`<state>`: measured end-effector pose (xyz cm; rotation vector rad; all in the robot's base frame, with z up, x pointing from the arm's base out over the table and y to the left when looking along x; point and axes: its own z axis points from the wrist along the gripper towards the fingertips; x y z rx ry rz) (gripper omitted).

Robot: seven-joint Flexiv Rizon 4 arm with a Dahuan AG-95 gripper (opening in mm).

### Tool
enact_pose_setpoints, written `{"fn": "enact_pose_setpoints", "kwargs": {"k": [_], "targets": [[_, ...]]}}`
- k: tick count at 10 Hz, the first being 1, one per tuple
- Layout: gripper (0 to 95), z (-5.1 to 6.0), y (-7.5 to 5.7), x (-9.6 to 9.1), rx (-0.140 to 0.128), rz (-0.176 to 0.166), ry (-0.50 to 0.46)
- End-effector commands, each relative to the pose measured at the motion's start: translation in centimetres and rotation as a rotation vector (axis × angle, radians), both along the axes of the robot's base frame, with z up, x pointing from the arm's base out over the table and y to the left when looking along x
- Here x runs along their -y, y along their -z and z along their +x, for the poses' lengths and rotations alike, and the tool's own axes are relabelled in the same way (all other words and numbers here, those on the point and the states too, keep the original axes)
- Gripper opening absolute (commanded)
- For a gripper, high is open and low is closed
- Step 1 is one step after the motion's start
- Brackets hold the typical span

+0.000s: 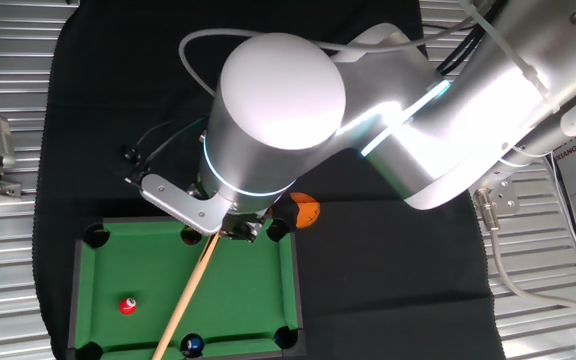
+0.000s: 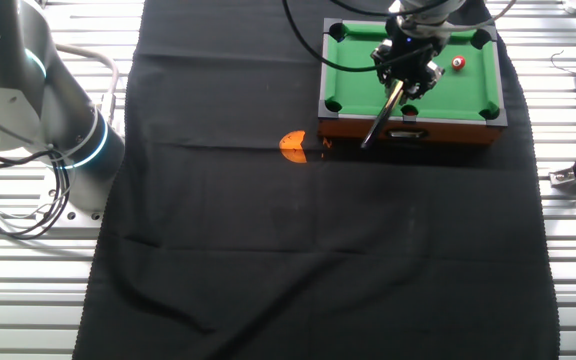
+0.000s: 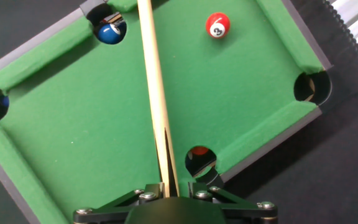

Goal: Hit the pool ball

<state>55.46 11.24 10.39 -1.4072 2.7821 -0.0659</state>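
The pool ball [image 3: 218, 25] is small, glossy red with a white spot. It lies on the green felt of the mini pool table [image 3: 73, 130], near the top, a little right of centre in the hand view. It also shows in one fixed view [image 1: 127, 305] and in the other fixed view [image 2: 458, 63]. My gripper [image 3: 169, 184] is shut on a wooden cue stick [image 3: 153, 81] that runs up the felt, left of the red ball and apart from it. The gripper [image 1: 240, 230] hangs over the table's middle side pocket. The cue [image 1: 188, 295] slopes down across the felt.
A dark blue ball [image 3: 109, 31] sits in a side pocket; it also shows in one fixed view [image 1: 193, 346]. An orange patch [image 1: 306, 212] lies on the black cloth beside the table, also seen in the other fixed view [image 2: 293, 145]. A side pocket [image 3: 199, 158] is just right of the cue.
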Motion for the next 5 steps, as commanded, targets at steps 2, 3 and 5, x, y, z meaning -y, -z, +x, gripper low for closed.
{"fn": "enact_pose_setpoints", "kwargs": {"k": [2,3,5], "targets": [[19.0,0.02,-0.05,0.03,0.001,0.008,-0.072],[19.0,0.02,-0.05,0.03,-0.015,-0.008,-0.086],[19.0,0.02,-0.05,0.03,-0.036,-0.018,-0.106]]}}
